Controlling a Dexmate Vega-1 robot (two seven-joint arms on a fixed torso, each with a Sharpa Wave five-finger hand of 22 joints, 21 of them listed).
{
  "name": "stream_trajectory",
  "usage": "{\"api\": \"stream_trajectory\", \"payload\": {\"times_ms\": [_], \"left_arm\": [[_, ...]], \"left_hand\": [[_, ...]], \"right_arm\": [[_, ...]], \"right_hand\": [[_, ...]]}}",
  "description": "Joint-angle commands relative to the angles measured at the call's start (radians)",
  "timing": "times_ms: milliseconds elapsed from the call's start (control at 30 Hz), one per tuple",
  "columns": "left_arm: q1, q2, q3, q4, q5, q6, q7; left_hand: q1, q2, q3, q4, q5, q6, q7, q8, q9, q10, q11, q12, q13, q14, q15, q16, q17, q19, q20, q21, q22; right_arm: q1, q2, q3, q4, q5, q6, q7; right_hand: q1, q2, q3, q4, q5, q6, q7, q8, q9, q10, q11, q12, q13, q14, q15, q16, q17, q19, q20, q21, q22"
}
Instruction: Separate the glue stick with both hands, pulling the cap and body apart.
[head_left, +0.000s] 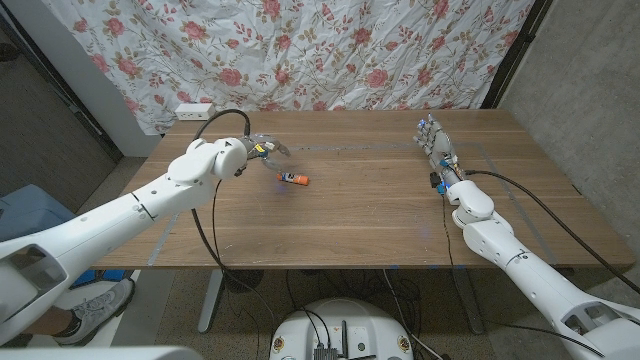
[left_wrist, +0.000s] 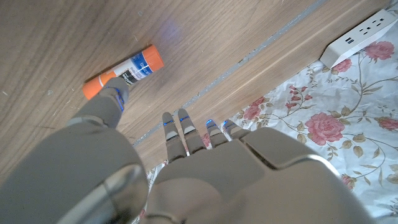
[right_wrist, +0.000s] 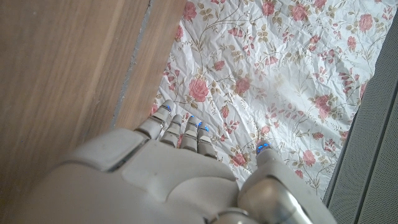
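The glue stick (head_left: 294, 179) lies flat on the table (head_left: 370, 215), just beside the left robot hand (head_left: 262, 150) on the side toward the robot's right and a little nearer the robot. In the left wrist view its orange cap end points back toward the hand's thumb, whose tip is at or just over that end, and the labelled body runs away from it. The left robot hand holds nothing, fingers spread. The right robot hand (head_left: 436, 143) stands well apart across the table, held level, fingers apart and holding nothing. The left hand is plainly the nearer one for a first grasp.
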Motion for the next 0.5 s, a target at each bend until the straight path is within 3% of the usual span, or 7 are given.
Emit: {"api": "stream_trajectory", "payload": {"times_ms": [33, 500], "left_arm": [[0.014, -0.032, 0.018, -0.004, 0.113, 0.012, -0.024], [0.035, -0.082, 0.045, 0.016, 0.241, 0.037, -0.031]], "left_hand": [[0.017, 0.0, -0.004, 0.0, 0.005, 0.009, 0.004, 0.0, 0.005, 0.017, 0.0, 0.006, 0.003, 0.005, -0.047, 0.006, 0.003, 0.004, 0.014, 0.009, 0.002], [0.052, -0.001, -0.012, 0.0, 0.009, 0.038, 0.009, 0.006, 0.007, 0.068, -0.007, 0.014, 0.004, 0.041, -0.042, 0.013, 0.003, 0.027, 0.027, 0.015, 0.002]], "right_arm": [[-0.008, -0.004, 0.006, -0.01, 0.003, -0.001, -0.005], [-0.011, -0.003, 0.008, -0.012, 0.005, -0.001, -0.008]], "right_hand": [[-0.001, 0.02, 0.001, -0.005, 0.001, 0.013, -0.002, 0.006, 0.005, 0.004, 0.006, 0.003, 0.001, -0.002, 0.006, 0.004, 0.0, -0.002, 0.001, 0.006, 0.004], [-0.002, 0.021, 0.003, -0.007, 0.0, 0.014, -0.005, 0.006, 0.005, 0.005, 0.004, 0.004, 0.001, -0.003, 0.01, 0.005, -0.001, -0.003, 0.005, 0.006, 0.004]]}}
